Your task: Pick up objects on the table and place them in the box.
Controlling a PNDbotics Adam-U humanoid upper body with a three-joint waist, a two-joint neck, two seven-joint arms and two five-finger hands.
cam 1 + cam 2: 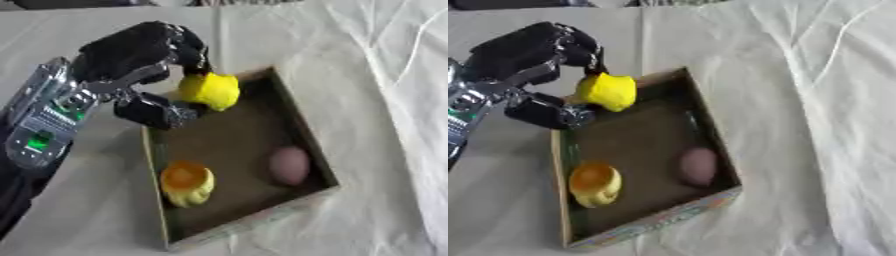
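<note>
Over box (311, 145), yellow obj (211, 90) pinched in L hand (140, 60)

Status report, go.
Left hand shut on yellow object, over the box. Right hand out of view. Orange-yellow object and pinkish egg shape already inside. Drop path unobstructed.

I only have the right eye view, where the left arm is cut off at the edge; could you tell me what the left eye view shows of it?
Observer: Behind the left hand, curled round the yellow object, the silver forearm shows nearly whole, with a green light on its panel.
Operator: Thank you. Is there anything below that?
Observer: A dark part of the arm runs on to the lower left corner.
</note>
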